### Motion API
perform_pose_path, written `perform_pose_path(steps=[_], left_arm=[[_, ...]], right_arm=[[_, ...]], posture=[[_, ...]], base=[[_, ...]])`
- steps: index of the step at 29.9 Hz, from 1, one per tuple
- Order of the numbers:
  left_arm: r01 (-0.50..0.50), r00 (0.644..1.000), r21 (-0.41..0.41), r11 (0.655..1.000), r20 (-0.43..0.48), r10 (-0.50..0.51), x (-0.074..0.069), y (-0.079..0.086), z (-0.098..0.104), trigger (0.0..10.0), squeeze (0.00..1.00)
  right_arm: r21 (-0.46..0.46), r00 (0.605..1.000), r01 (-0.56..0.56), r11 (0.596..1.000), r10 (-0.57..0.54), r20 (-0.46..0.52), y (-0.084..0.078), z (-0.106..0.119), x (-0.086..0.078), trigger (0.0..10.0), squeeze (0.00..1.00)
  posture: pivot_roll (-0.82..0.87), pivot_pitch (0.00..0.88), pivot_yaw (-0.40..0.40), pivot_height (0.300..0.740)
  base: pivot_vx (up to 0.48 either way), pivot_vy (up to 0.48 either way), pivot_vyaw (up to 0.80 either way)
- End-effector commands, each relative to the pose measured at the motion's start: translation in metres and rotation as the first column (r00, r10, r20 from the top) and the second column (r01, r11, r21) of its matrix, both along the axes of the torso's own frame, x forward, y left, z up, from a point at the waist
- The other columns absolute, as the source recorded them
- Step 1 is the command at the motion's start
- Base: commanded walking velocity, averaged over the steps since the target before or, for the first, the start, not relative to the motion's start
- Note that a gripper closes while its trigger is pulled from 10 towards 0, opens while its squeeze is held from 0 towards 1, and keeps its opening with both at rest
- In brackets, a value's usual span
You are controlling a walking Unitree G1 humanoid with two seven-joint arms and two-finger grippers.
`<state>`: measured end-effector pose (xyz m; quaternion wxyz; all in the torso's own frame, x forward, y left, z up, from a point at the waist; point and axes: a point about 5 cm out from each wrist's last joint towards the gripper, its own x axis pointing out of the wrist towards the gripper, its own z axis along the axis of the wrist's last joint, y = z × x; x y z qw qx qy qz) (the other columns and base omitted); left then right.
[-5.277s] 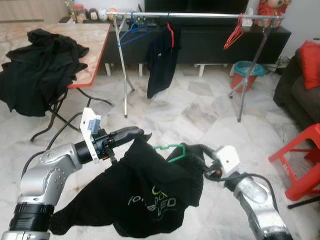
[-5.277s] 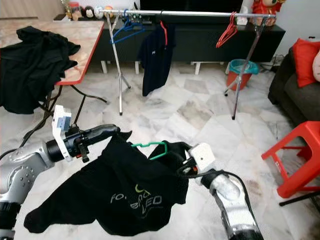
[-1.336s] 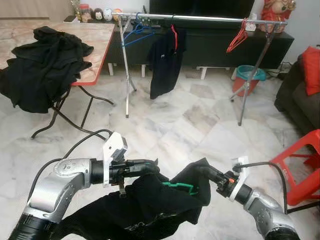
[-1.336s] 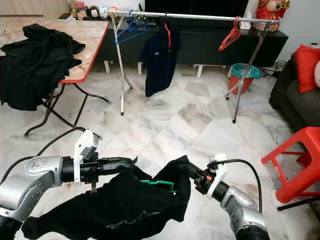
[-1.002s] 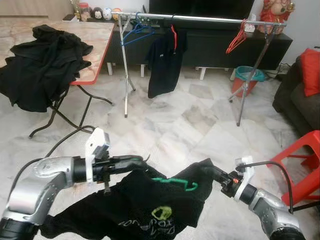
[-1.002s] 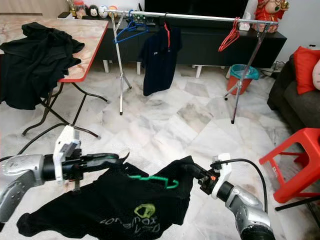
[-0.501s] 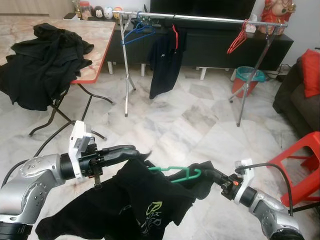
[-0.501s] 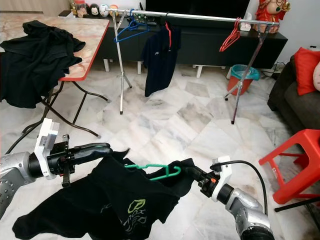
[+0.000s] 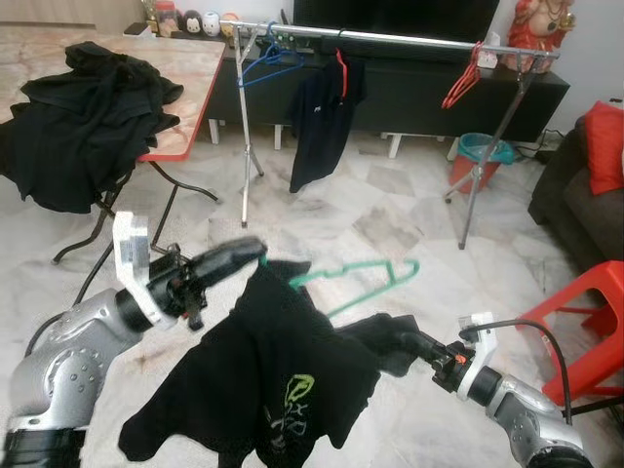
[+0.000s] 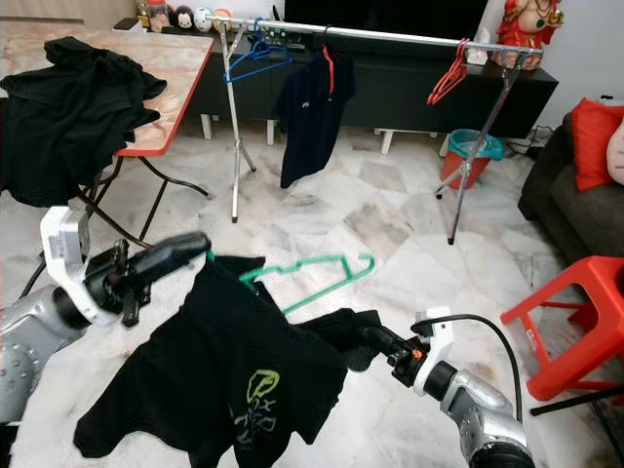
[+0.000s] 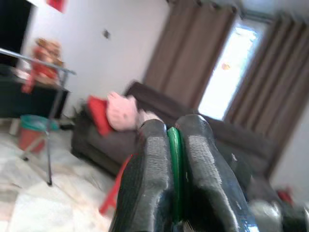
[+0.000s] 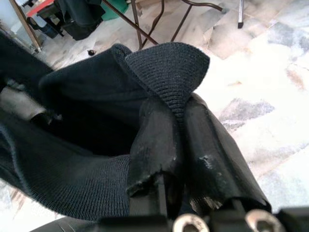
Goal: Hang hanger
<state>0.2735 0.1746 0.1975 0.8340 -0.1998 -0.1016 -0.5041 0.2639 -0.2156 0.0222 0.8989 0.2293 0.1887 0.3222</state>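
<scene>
We see the left gripper (image 11: 175, 145) clamped on the green hanger (image 9: 363, 282), raised in front of the rack (image 9: 390, 37), well short of it. A black shirt (image 9: 268, 375) drapes from the hanger. Below the hanger, the right gripper (image 12: 179, 121) pinches the shirt's ribbed edge.

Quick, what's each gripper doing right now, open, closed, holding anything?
Left gripper: closed on the green hanger.
Right gripper: closed on a fold of the black shirt.
</scene>
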Motion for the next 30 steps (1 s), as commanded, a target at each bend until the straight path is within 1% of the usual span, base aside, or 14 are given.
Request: perform_pose_path(steps=[1, 4, 7, 8, 10, 11, 14, 16, 17, 22, 26, 27, 29, 30], left_arm=[[-0.034, 0.999, -0.004, 0.999, 0.019, 0.034, 0.006, -0.007, 0.006, 10.0, 0.0], [-0.034, 0.999, -0.03, 0.999, 0.003, 0.034, 0.009, -0.019, 0.007, 10.0, 0.0], [-0.044, 0.999, -0.095, 0.995, -0.029, 0.042, 0.017, -0.041, 0.009, 10.0, 0.0], [-0.044, 0.999, -0.095, 0.995, -0.029, 0.042, 0.017, -0.041, 0.009, 10.0, 0.0], [-0.066, 0.997, -0.152, 0.986, -0.057, 0.058, 0.024, -0.056, 0.012, 10.0, 0.0], [-0.061, 0.996, -0.189, 0.98, -0.075, 0.048, 0.028, -0.07, 0.016, 10.0, 0.0], [-0.065, 0.995, -0.222, 0.973, -0.093, 0.045, 0.033, -0.084, 0.019, 10.0, 0.0], [-0.087, 0.99, -0.264, 0.961, -0.13, 0.054, 0.039, -0.1, 0.021, 10.0, 0.0], [-0.083, 0.986, -0.29, 0.953, -0.163, 0.036, 0.041, -0.118, 0.022, 10.0, 0.0], [-0.073, 0.963, -0.355, 0.932, -0.269, -0.027, 0.04, -0.149, 0.017, 10.0, 0.0], [-0.209, 0.938, -0.334, 0.919, -0.333, 0.093, 0.05, -0.151, 0.011, 10.0, 0.0], [-0.338, 0.905, -0.251, 0.907, -0.353, 0.239, 0.059, -0.148, 0.003, 10.0, 0.0], [-0.441, 0.861, -0.152, 0.885, -0.351, 0.369, 0.066, -0.144, -0.004, 10.0, 0.0], [-0.484, 0.844, -0.105, 0.869, -0.318, 0.431, 0.068, -0.14, -0.007, 10.0, 0.0]], right_arm=[[-0.012, 1.0, 0.018, 1.0, -0.018, 0.013, -0.004, 0.003, 0.003, 0.0, 0.0], [-0.008, 1.0, 0.018, 1.0, -0.018, 0.013, -0.003, 0.003, 0.003, 0.0, 0.0], [-0.001, 1.0, 0.008, 1.0, -0.008, 0.007, 0.001, 0.001, 0.002, 0.0, 0.0], [-0.001, 1.0, 0.008, 1.0, -0.008, 0.007, 0.001, 0.001, 0.002, 0.0, 0.0], [0.001, 1.0, -0.004, 1.0, 0.004, 0.002, 0.004, -0.001, 0.001, 0.0, 0.0], [0.001, 1.0, -0.009, 1.0, 0.009, 0.0, 0.006, -0.002, 0.001, 0.0, 0.0], [0.003, 1.0, -0.012, 1.0, 0.012, -0.002, 0.008, -0.003, 0.0, 0.0, 0.0], [0.003, 1.0, -0.015, 1.0, 0.015, -0.005, 0.011, -0.004, 0.0, 0.0, 0.0], [0.005, 1.0, -0.019, 1.0, 0.019, -0.006, 0.013, -0.005, 0.0, 0.0, 0.0], [0.015, 1.0, -0.017, 1.0, 0.017, -0.004, 0.013, -0.006, -0.002, 0.0, 0.0], [0.018, 1.0, -0.017, 1.0, 0.017, -0.007, 0.013, -0.008, -0.004, 0.0, 0.0], [0.021, 1.0, -0.018, 1.0, 0.018, -0.008, 0.013, -0.008, -0.005, 0.0, 0.0], [0.022, 1.0, -0.02, 1.0, 0.02, -0.008, 0.014, -0.008, -0.006, 0.0, 0.0], [0.022, 1.0, -0.02, 1.0, 0.02, -0.007, 0.015, -0.008, -0.005, 0.0, 0.0]], posture=[[0.15, 0.0, -0.099, 0.74], [0.15, 0.0, -0.098, 0.74], [0.15, 0.0, -0.096, 0.74], [0.15, 0.0, -0.096, 0.74], [0.15, 0.0, -0.095, 0.74], [0.15, 0.0, -0.094, 0.74], [0.15, 0.0, -0.093, 0.74], [0.15, 0.0, -0.089, 0.74], [0.13, 0.0, -0.084, 0.74], [0.12, 0.0, -0.075, 0.74], [0.12, 0.0, -0.074, 0.74], [0.12, 0.0, -0.074, 0.74], [0.12, 0.0, -0.075, 0.74], [0.12, 0.0, -0.075, 0.74]], base=[[0.0, 0.0, 0.0], [0.0, 0.0, 0.0], [0.0, 0.0, 0.0], [0.0, 0.0, 0.0], [0.0, 0.0, 0.0], [0.0, 0.0, 0.0], [0.0, 0.0, 0.0], [0.0, 0.0, 0.0], [0.0, 0.0, 0.0], [0.0, 0.0, 0.0], [0.0, 0.0, 0.0], [0.0, 0.0, 0.0], [0.0, 0.0, 0.0], [0.0, 0.0, 0.0]])
